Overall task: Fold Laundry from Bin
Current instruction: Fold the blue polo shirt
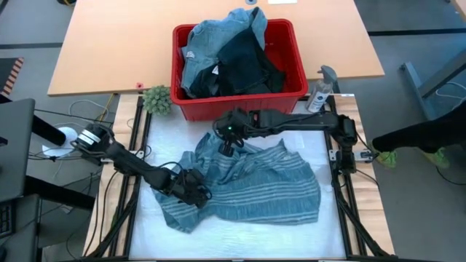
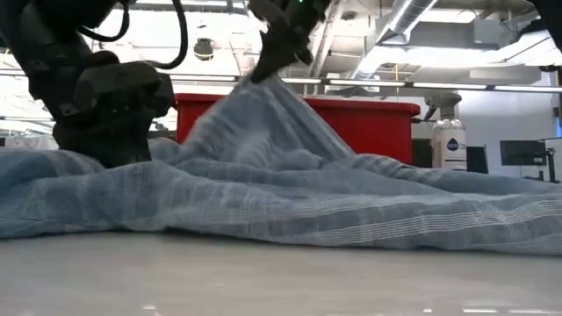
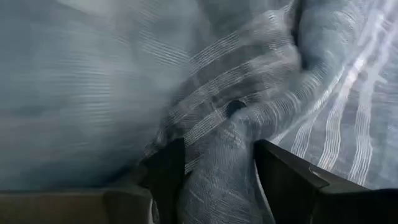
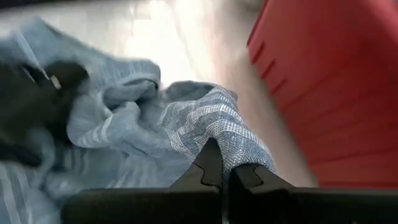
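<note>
— What's hidden from you?

— My left gripper [image 1: 195, 191] is half buried in the striped shirt [image 1: 255, 185] near the table's front-left; a fold sits between its parted fingers [image 3: 283, 177], which are closing on it.

— How does the shirt lie?

— Spread over the middle, long axis left to right, one edge raised toward the bin [image 1: 291, 91].

— And the right gripper [image 1: 227, 140]?

— Clamped tight on that lifted edge, just before the red bin at the back, other laundry [image 1: 229, 54] heaped inside
</note>
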